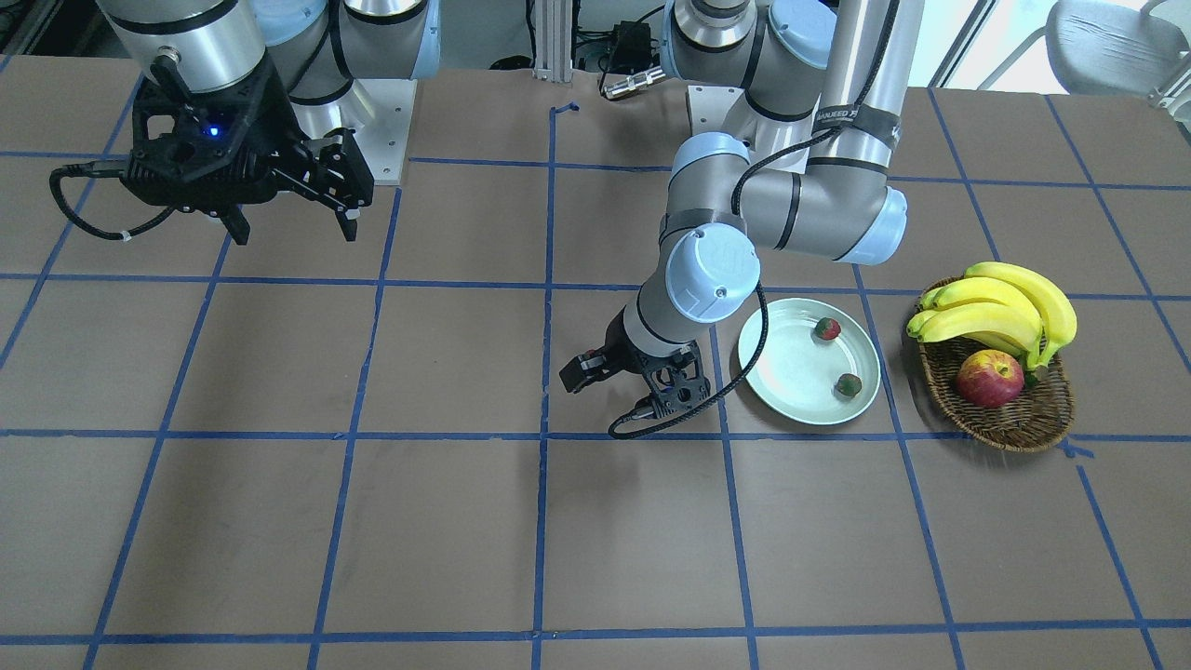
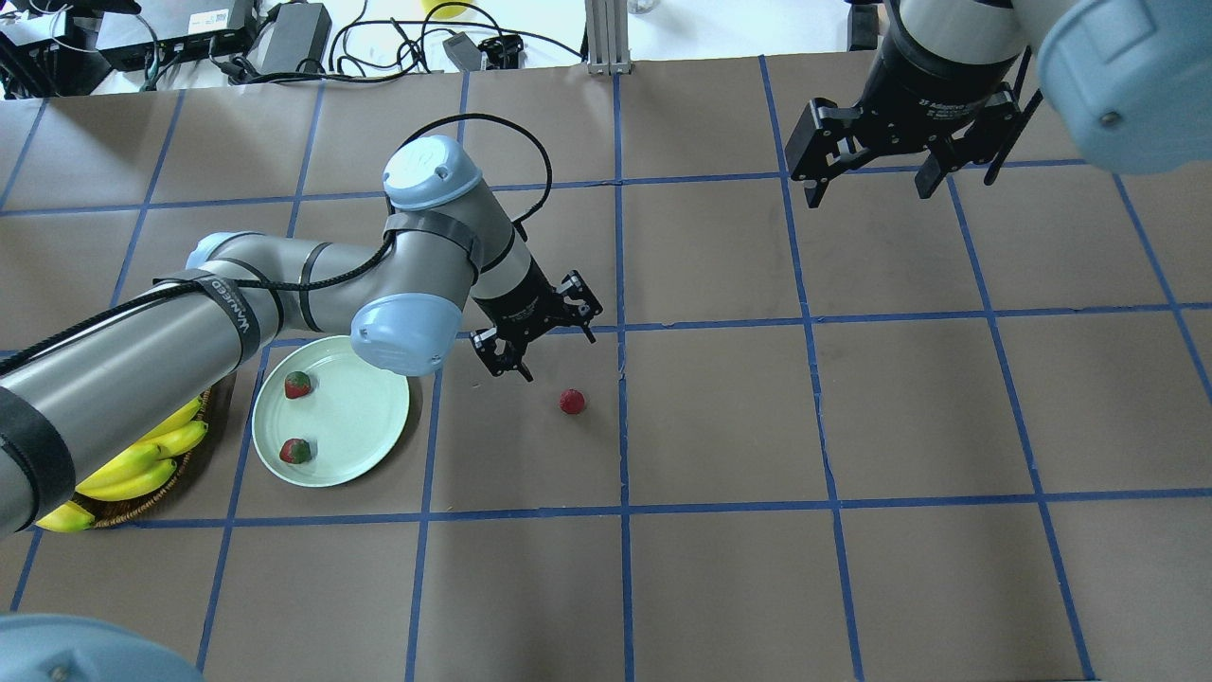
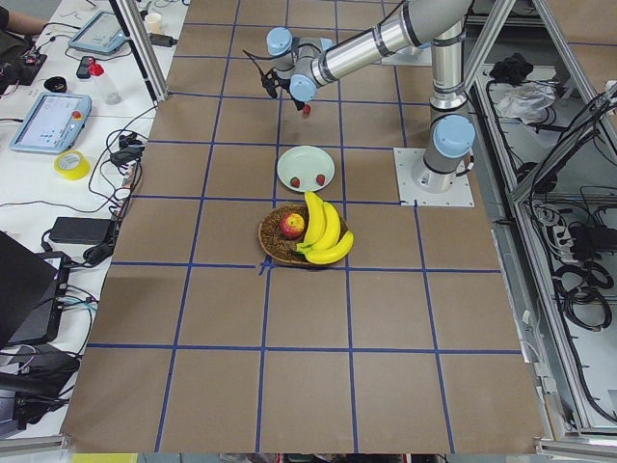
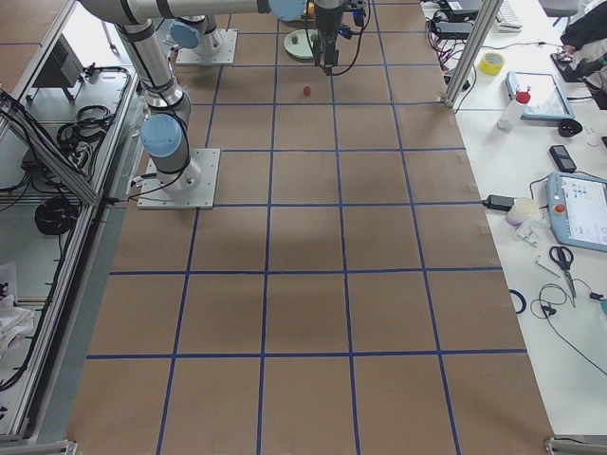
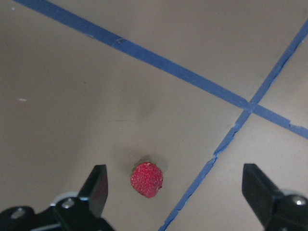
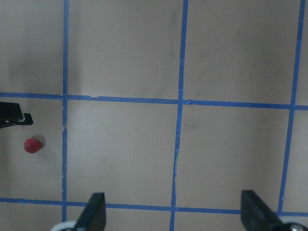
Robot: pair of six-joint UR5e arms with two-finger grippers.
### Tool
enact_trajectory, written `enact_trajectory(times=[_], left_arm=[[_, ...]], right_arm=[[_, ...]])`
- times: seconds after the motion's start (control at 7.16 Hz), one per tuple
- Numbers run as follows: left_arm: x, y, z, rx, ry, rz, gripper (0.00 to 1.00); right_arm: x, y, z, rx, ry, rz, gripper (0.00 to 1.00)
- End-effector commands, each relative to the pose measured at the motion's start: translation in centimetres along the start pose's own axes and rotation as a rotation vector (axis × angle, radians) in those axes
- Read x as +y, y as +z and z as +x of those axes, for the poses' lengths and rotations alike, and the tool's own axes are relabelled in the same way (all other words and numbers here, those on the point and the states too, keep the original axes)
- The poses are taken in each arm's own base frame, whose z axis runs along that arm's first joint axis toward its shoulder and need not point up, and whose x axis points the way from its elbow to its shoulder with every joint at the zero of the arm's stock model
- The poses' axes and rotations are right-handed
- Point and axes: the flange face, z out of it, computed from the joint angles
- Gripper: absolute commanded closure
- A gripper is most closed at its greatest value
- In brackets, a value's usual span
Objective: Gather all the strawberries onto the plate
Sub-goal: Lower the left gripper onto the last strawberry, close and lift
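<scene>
Left gripper [image 5: 174, 175], nearest the wrist camera, hung over the table [image 5: 72, 86] with its jaws spread wide and held nothing. The loose strawberry [image 5: 147, 179] lay on the brown surface below the gap, nearer one finger and just beside a blue tape line [image 5: 192, 185]. A second strawberry [image 2: 297, 384] and a third strawberry [image 2: 295, 451] lay apart inside the plate [image 2: 365, 417], which stood near the wicker basket [image 1: 1023, 421] holding bananas [image 1: 1005, 307] and an apple [image 1: 989, 379]. Right gripper [image 2: 866, 194] hovered well apart, likewise spread and empty.
</scene>
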Motion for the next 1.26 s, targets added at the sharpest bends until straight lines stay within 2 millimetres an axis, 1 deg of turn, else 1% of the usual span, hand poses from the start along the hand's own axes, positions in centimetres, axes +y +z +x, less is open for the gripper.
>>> enact_trajectory(times=[0.0, 0.14, 0.28, 0.42, 0.56, 0.7, 0.84, 0.98, 1.12], left_arm=[[0.2, 2.7, 0.0, -0.03, -0.001, -0.038, 0.07], [0.3, 3.3, 0.0, -0.039, 0.001, -0.046, 0.21], [0.9, 4.1, 0.1, -0.054, 0.007, -0.057, 0.38], [0.9, 3.9, 0.3, -0.047, 0.007, -0.054, 0.93], [0.9, 3.9, 0.3, -0.046, 0.007, -0.055, 1.0], [1.0, 4.0, 0.3, -0.049, 0.008, -0.055, 1.0], [1.1, 2.8, 0.6, -0.035, 0.022, -0.036, 1.0], [0.7, 0.5, 1.2, -0.015, 0.042, 0.008, 1.0], [-2.0, -3.6, 1.2, -0.082, 0.08, 0.108, 1.0]], right_arm=[[-0.2, 0.2, 0.0, 0.0, 0.027, 0.024, 0.0], [-0.2, 0.2, 0.0, 0.0, 0.027, 0.025, 0.0], [-0.1, 0.2, 0.0, 0.0, 0.027, 0.025, 0.0], [-0.1, 0.2, 0.0, 0.0, 0.027, 0.025, 0.0], [-0.1, 0.2, 0.0, 0.0, 0.027, 0.025, 0.0], [0.0, 0.2, 0.0, 0.0, 0.027, 0.017, 0.0], [0.0, 0.2, 0.0, 0.0, 0.027, 0.017, 0.0], [0.0, 0.2, 0.0, 0.0, 0.027, 0.017, 0.0], [0.0, 0.2, 0.0, 0.0, 0.027, 0.016, 0.0]])
